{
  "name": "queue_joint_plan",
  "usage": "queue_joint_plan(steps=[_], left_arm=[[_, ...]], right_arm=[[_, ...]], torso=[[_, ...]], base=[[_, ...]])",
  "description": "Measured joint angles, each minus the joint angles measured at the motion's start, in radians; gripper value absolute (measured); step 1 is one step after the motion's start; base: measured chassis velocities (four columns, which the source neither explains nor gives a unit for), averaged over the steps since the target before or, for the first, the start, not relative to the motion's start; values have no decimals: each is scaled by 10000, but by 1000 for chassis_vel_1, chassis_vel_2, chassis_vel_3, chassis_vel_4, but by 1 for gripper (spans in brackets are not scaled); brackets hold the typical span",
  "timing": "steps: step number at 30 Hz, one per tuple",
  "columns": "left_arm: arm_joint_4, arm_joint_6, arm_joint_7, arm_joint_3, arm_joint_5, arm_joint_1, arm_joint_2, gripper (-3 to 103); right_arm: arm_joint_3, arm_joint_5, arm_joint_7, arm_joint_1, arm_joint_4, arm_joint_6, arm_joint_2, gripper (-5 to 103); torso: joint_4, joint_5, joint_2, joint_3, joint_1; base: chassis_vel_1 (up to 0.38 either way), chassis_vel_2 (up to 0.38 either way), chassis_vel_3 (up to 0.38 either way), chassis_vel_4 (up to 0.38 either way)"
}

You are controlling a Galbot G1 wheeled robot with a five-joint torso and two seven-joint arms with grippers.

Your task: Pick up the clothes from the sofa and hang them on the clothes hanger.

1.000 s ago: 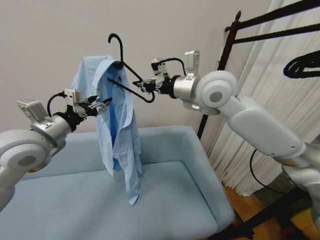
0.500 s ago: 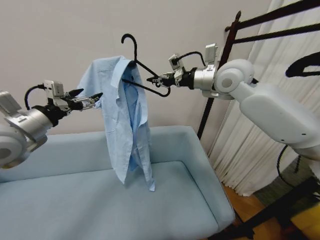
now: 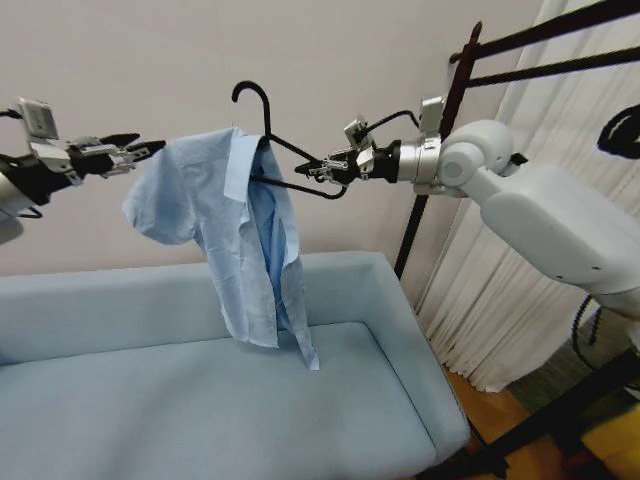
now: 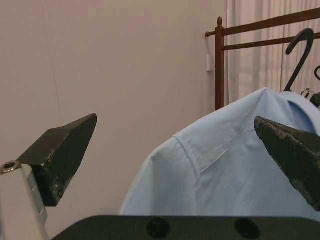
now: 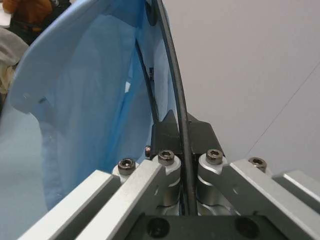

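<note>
A light blue shirt hangs from a black hanger held in the air above the sofa. My right gripper is shut on the hanger's sloping upper arm; the wire runs between its fingers, with the shirt just beyond. At the far left, my left gripper stands open beside the shirt's puffed-out shoulder. In the left wrist view its fingers are spread wide, and the shirt's shoulder lies between and beyond them, apart from both fingers.
A dark wooden clothes rack stands to the right of the sofa, against a pale curtain. Another black hanger hangs on its rail. A plain wall is behind. The wooden floor shows at lower right.
My left gripper has drawn back to the left and up, and the shirt's shoulder has spread out to the left. The right gripper has carried the hanger rightward.
</note>
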Motion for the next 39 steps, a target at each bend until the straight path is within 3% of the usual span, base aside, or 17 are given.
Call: queue_joint_plan(steps=[3, 7, 8, 12, 16, 24, 30, 35, 39], left_arm=[[293, -40, 393, 38, 155, 110, 243, 100], [682, -254, 1803, -38, 434, 530, 738, 100], [682, -254, 1803, -38, 434, 530, 738, 100], [1062, -427, 3152, -160, 481, 785, 1183, 100], [1094, -504, 3671, -311, 251, 1106, 1520, 100], [1066, -597, 4078, -668, 28, 2080, 2032, 100], [931, -708, 3863, -807, -125, 2547, 2283, 100], [1003, -747, 3642, -1696, -260, 3514, 2541, 100], [1089, -789, 3521, -1790, -382, 3725, 2724, 100]], right_arm=[[-15, -270, -292, 72, -148, 4, 150, 2], [-250, -489, -583, 281, -255, 11, 362, 2], [-250, -489, -583, 281, -255, 11, 362, 2], [-438, -776, -906, 421, -366, 144, 539, 2], [-465, -886, -1064, 439, -395, 221, 679, 2], [-377, -924, -1005, 397, -346, 224, 815, 2], [-209, -926, -943, 204, -140, 226, 766, 2], [-114, -913, -958, 86, 36, 228, 723, 2], [-43, -899, -1073, 83, 67, 228, 759, 2]], torso=[[2, 0, 1, 0, 0], [-1, -2, 0, 0, 0], [-1, -2, 0, 0, 0], [-1, -1, 0, 0, 0], [1, 0, 1, 0, 0], [-1, 1, 1, 0, 0], [-1, 1, 0, 0, 0], [-1, 3, 0, 0, -1], [-1, 2, 0, 0, 0]], base=[[0, 0, 0, 0], [0, 0, 0, 0], [0, 0, 0, 0], [0, 0, 0, 0], [0, 0, 0, 0], [0, 0, 0, 0], [0, 0, 0, 0], [0, 0, 0, 0], [0, 0, 0, 0]])
